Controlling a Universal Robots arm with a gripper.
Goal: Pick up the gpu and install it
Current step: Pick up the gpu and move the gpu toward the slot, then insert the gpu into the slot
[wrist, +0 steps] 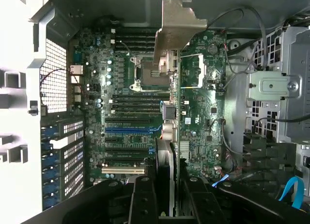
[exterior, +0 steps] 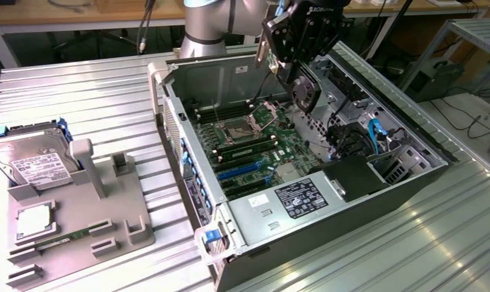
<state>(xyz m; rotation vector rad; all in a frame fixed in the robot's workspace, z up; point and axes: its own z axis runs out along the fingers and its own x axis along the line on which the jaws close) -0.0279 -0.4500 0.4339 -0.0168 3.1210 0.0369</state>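
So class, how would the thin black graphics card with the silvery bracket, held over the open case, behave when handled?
Probably stiff: the thin black graphics card hangs straight from the black gripper, no sag. Likely fragile: its round fan is exposed. Pinched at one end, it may swing.

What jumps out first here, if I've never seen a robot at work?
The open computer case sits in the middle, its green circuit board bared. Right over it the black gripper holds the gpu on edge. On the exterior view's left, a silver hard drive sits in a gray tray.
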